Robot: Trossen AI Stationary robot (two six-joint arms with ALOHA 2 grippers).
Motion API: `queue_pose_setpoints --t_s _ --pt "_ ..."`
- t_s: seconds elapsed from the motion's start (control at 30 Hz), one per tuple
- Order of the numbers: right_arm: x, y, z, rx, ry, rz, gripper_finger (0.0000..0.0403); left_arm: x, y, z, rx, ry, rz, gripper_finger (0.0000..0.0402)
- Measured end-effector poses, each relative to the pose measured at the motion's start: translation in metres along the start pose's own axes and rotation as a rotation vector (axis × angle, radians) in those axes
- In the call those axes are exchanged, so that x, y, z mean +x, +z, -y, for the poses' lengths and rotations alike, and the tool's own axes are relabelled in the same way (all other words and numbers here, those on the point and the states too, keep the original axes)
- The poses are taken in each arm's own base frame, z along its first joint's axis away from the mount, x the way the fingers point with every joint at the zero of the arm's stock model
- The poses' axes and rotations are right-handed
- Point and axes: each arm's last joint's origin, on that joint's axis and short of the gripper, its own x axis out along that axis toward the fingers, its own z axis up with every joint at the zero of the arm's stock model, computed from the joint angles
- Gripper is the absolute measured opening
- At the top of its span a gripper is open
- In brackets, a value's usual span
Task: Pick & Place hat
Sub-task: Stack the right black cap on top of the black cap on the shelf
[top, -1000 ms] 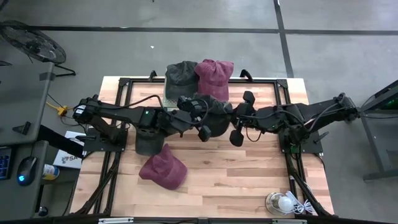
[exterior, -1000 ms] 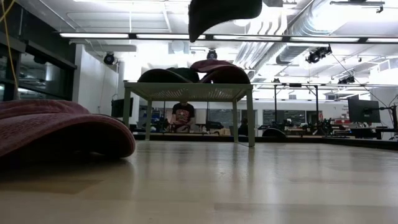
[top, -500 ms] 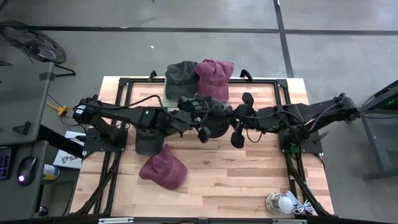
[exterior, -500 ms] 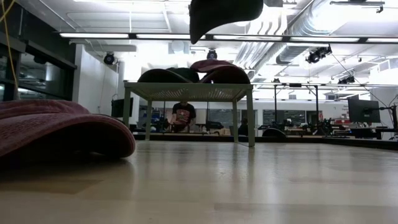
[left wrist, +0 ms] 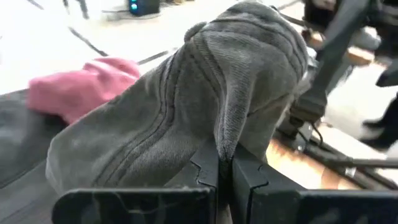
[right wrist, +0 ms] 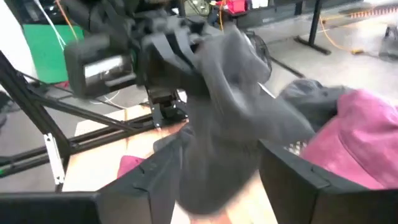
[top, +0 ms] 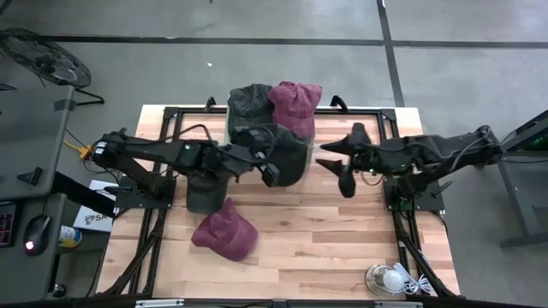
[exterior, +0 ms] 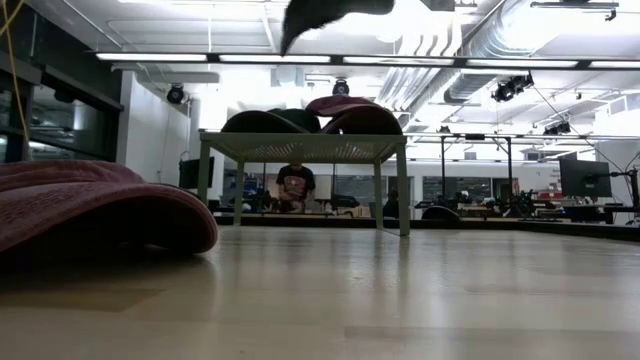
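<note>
1. wooden table [top: 300, 248] on a grey floor; overhead lights and ducting run across the room behind it in the low view.
2. grey hat [top: 278, 154] hangs above the table, just in front of the rack [top: 257, 126], held off the wood. its long axis runs roughly from the rack toward the table's near edge; which end is the brim cannot be told.
3. left gripper [top: 267, 168] is clamped on the grey hat's fabric. the left wrist view shows both fingers [left wrist: 208, 174] pressed together with a fold of cloth between them.
4. right gripper [top: 336, 171] sits well right of the grey hat, fingers spread wide and holding nothing; the right wrist view shows the hat in the gap ahead, untouched.
5. on the rack: a dark hat [top: 248, 98] and a maroon hat [top: 295, 103], side by side.
6. a second maroon hat [top: 224, 231] lies on the wood, well in front of the rack. only the low view shows it from the side, its brim arching up off the wood.
7. the low view alone shows a person [exterior: 293, 187] far behind the rack.
</note>
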Motion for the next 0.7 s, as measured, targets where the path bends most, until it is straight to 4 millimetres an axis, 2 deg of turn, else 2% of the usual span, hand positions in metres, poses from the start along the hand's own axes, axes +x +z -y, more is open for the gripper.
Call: queue_pose_setpoints --t_s 0.13,0.27,0.47,0.7 --pt "-0.017 -0.001 0.011 0.059 -0.019 -0.031 0.0205 -0.016 0.011 -0.018 -0.058 0.059 0.018 0.0003" --pt "-0.026 -0.003 0.018 0.080 -0.034 -0.064 0.0206 -0.026 0.031 -0.040 -0.094 0.102 -0.023 0.0003" --pt "-0.024 -0.005 0.016 0.087 -0.016 -0.092 0.0207 -0.032 0.069 -0.075 -0.165 0.132 -0.056 0.0003" --pt "-0.019 -0.008 0.014 0.088 -0.010 -0.116 0.0207 -0.023 0.083 -0.121 -0.257 0.244 -0.150 0.0003"
